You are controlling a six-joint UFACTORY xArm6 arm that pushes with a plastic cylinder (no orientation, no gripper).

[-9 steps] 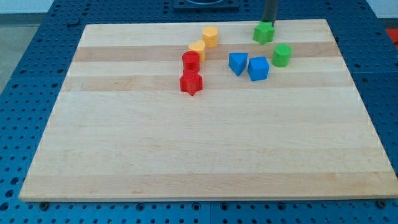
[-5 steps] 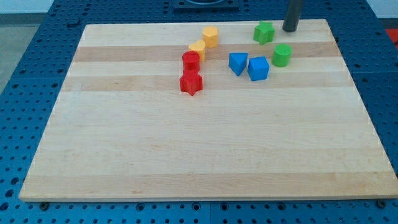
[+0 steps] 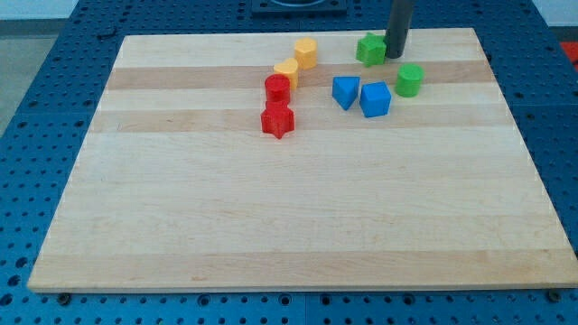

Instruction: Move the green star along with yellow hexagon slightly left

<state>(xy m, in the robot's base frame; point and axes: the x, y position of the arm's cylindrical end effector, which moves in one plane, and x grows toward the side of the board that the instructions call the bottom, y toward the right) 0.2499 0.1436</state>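
Near the wooden board's (image 3: 298, 226) top edge, my tip (image 3: 396, 56) touches the green star block's (image 3: 369, 49) right side; it has no jaws. A yellow hexagon block (image 3: 305, 52) sits leftward; a green cylinder block (image 3: 409, 79) sits just below.

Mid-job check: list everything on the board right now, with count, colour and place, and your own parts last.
green star: 1, green, view's top, right of centre
yellow hexagon: 1, yellow, top, left of the star
yellow block: 1, yellow, just below-left of the hexagon
red blocks: 2, red, stacked in line below the yellow ones; upper, lower star-like
blue blocks: 2, blue, side by side below the star; left, right cube
green block: 1, green, right of the blue cube
board: 1, pale wood
my tip: 1, dark rod, against the green star's right side
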